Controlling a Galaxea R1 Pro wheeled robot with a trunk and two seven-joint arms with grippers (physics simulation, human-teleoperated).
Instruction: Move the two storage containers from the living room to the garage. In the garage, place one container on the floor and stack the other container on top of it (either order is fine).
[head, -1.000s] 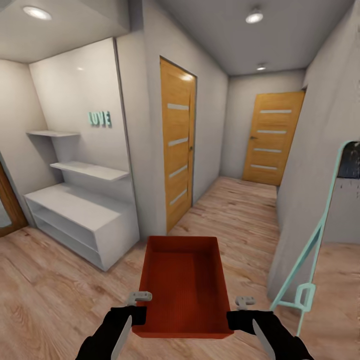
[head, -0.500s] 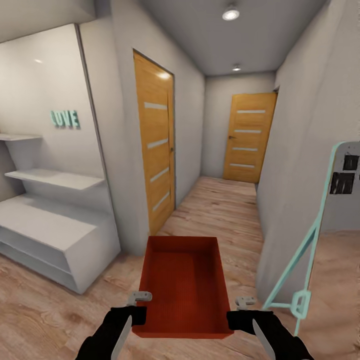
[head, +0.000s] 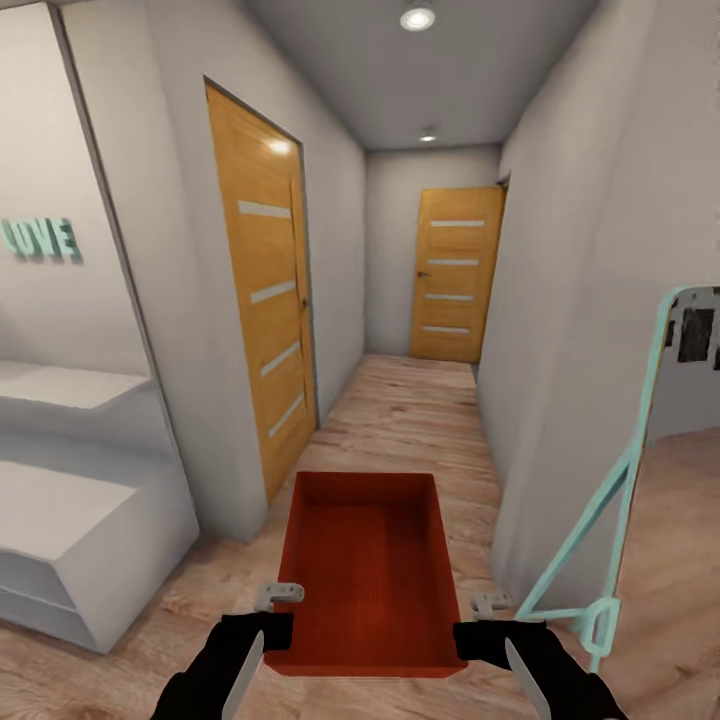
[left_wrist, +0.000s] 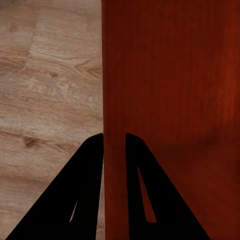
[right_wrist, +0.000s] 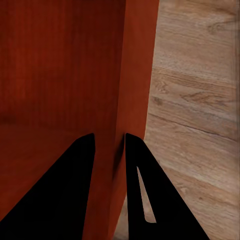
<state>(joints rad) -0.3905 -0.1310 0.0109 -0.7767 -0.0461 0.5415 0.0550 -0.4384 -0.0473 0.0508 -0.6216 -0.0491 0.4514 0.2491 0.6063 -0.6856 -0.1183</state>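
A narrow hallway of light wood planks runs ahead between pale walls to an orange-brown door at its end. One storage container hangs between the grippers, above the planks. The left gripper pinches its left wall, the right gripper its right wall, both arms low and held forward. Judged risk: the mint-framed stand, near beyond the right gripper, could snag the bin and twist it loose.

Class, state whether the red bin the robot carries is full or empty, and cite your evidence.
Empty: the head view shows the storage container's bare red bottom and inner walls, nothing inside.
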